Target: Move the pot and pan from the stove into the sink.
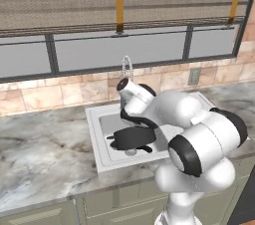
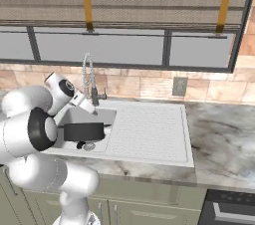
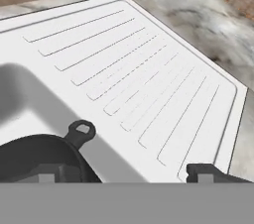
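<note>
Releasing the pot (image 2: 83, 131) into the sink (image 2: 149, 129)

The hand (image 3: 119, 176) is spread wide, gripping nothing (pot rests lower left of the frame).

Rises as a bulky white arm with dark joints (image 1: 199, 144) from the lower right of the left base view, elbow bulging large near the camera, then folds forward and down toward the frame's centre. Seen in the right base view at the left edge, forearm sloping down to the right, with the wrist's dark-ringed end cap at the upper left. Ends in a dark two-finger gripper (image 3: 128, 174), pointing downward and tilted. Stands with jaws spread wide in the hand view, small dark finger tips (image 3: 208, 172) well apart at the bottom left and bottom right.
</note>
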